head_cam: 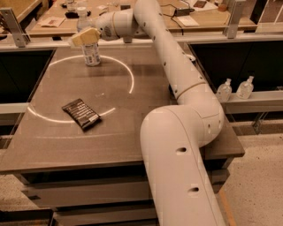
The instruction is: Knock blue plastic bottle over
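Observation:
The blue plastic bottle (pixel 90 52) stands upright at the far left of the grey table (pixel 146 101), clear with a white label; its cap end shows above the gripper. My gripper (pixel 84 37) reaches from the right and sits at the bottle's upper part, its tan fingers (pixel 86 36) overlapping the bottle in front of it. I cannot tell whether it touches the bottle.
A dark snack bar wrapper (pixel 81 114) lies on the table's left front. Two small clear pump bottles (pixel 234 89) stand on a ledge to the right. A desk with papers and small objects (pixel 194 13) runs behind the table. My white arm (pixel 177 132) crosses the table's right side.

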Controlling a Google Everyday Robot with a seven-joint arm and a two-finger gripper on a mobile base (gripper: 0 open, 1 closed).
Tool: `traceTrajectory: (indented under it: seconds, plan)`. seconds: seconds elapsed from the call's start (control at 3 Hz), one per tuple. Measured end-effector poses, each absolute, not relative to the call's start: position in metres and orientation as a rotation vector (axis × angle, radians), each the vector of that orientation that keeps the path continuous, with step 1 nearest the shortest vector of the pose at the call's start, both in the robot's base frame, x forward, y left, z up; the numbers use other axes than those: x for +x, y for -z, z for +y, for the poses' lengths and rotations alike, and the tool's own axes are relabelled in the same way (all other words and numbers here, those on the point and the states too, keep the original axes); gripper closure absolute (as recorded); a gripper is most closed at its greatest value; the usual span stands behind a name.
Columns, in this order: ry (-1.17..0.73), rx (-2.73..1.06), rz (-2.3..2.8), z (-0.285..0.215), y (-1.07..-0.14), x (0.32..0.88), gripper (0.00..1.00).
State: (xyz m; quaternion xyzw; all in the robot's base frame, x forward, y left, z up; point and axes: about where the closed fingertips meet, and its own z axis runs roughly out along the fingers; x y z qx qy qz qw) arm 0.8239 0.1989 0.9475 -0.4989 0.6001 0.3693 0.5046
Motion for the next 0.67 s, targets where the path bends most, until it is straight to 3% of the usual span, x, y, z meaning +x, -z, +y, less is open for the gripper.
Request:
traceTrajectory:
  seconds: [0.67]
  plan:
    - [-0.903, -1.259, 1.342, 0.2081, -0.9628, 0.8174, 0.65]
